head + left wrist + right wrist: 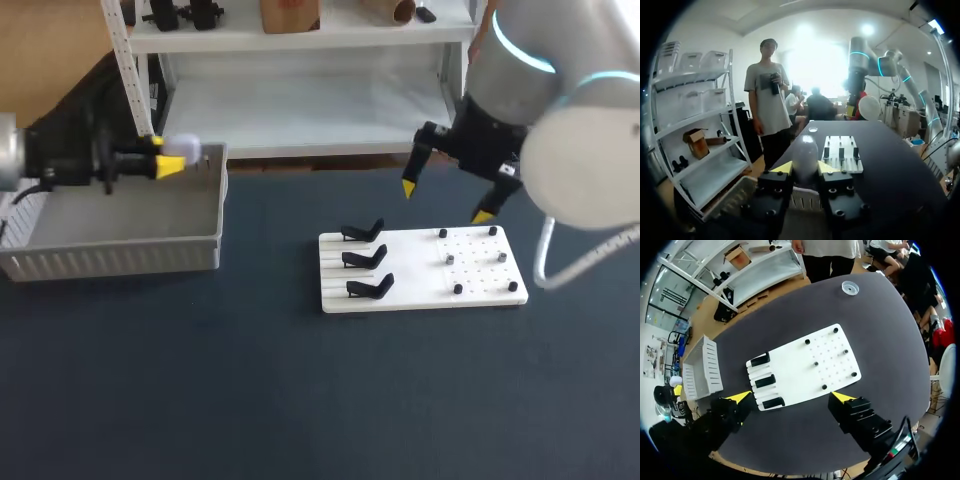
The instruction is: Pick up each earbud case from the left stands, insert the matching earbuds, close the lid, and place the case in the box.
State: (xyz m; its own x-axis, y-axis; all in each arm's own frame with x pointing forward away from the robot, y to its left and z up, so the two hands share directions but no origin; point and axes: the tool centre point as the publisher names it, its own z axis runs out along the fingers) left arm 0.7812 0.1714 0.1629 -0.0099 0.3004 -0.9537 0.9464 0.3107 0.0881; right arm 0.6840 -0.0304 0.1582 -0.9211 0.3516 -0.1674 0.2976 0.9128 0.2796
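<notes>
My left gripper (pixel 160 158) clamps the earbud case (pixel 186 150) over the box's (pixel 120 262) far edge. Smooth, light, rounded shell, I judge slippery, so pinch its flat sides. Right gripper (pixel 445 200) gapes, empty, above the board (pixel 410 270).

The right arm's rounded silver-grey metal links (pixel 585 140) are carrying a cyan light ring (pixel 520 50) that is glowing around one joint, and a pale grey cable (pixel 545 262) is looping out below them. The black two-fingered right gripper (pixel 445 201) is ending in bright yellow wedge tips. In its own wrist view the boxy black finger blocks (pixel 865 422) are showing stepped edges, with thin wires (pixel 895 452) bunching behind. The left arm's silver cylinder (pixel 8 150) is giving way to the matte black left gripper (pixel 163 156), whose chunky black mounts (pixel 772 195) are showing round recessed screw holes.
</notes>
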